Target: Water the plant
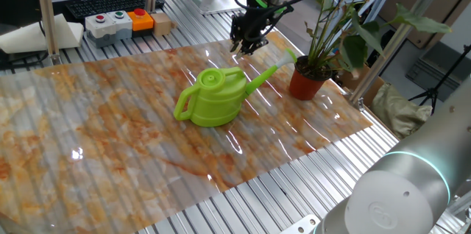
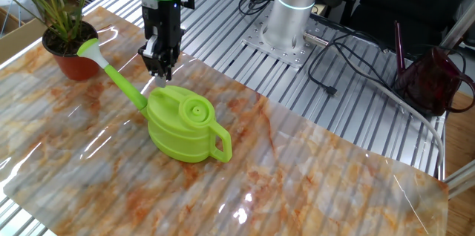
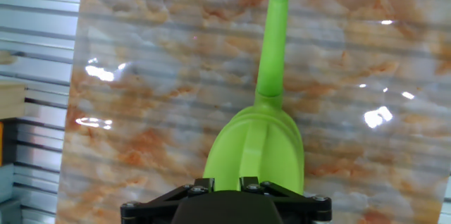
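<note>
Jaws narrow, gripping nothing – gripper (image 2: 161, 75) hovers above watering can (image 2: 185, 128); drop straight down, grab handle (image 2: 220, 141) at 4 o'clock, then tip toward plant (image 2: 63, 24).

Lime-green watering can (image 1: 213, 98) on marbled mat (image 1: 110, 138)

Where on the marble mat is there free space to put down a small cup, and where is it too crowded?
Free: the wide stretch of marble mat on the handle side of the watering can, and the near strip in front of it. Crowded: the far corner, where the can's spout reaches the plant and the tool hangs above the can.
</note>
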Robot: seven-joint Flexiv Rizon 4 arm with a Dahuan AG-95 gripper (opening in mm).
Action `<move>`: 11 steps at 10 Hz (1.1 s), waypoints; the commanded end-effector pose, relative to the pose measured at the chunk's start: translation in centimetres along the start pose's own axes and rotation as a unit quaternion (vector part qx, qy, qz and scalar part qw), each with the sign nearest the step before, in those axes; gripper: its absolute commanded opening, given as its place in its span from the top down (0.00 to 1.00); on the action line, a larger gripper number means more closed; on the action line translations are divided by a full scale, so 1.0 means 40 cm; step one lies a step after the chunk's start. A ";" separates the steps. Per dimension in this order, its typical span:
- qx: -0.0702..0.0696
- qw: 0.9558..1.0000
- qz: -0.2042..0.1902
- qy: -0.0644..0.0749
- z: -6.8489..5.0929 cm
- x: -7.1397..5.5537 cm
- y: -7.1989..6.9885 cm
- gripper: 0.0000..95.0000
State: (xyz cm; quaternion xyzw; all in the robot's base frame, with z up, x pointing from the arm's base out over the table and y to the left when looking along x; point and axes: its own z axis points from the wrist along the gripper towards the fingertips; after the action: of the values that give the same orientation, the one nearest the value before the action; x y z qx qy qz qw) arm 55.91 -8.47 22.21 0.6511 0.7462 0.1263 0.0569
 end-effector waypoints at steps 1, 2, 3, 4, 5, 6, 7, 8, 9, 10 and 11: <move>-0.016 1.000 0.004 -0.001 -0.003 0.002 -0.006 0.80; -0.006 1.000 -0.003 -0.004 -0.003 0.002 -0.005 0.80; 0.018 1.000 -0.010 -0.004 -0.003 0.002 -0.005 0.80; 0.023 1.000 -0.009 -0.003 -0.003 0.002 -0.005 0.80; 0.029 1.000 -0.010 -0.002 -0.003 0.002 -0.005 0.80; 0.035 0.999 -0.011 -0.002 -0.003 0.002 -0.005 0.80; 0.037 0.999 -0.011 -0.002 -0.003 0.002 -0.005 0.80; 0.042 0.999 -0.010 -0.001 -0.003 0.002 -0.005 0.80; 0.047 0.999 -0.008 -0.001 -0.003 0.002 -0.005 0.80; 0.049 0.999 -0.007 0.001 -0.002 0.003 -0.005 0.80; 0.049 0.999 -0.006 0.003 0.000 0.003 -0.004 0.80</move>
State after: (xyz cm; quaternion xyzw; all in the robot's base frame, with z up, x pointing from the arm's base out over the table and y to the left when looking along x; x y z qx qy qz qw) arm 55.88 -8.30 22.13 0.6494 0.7547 0.0909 0.0209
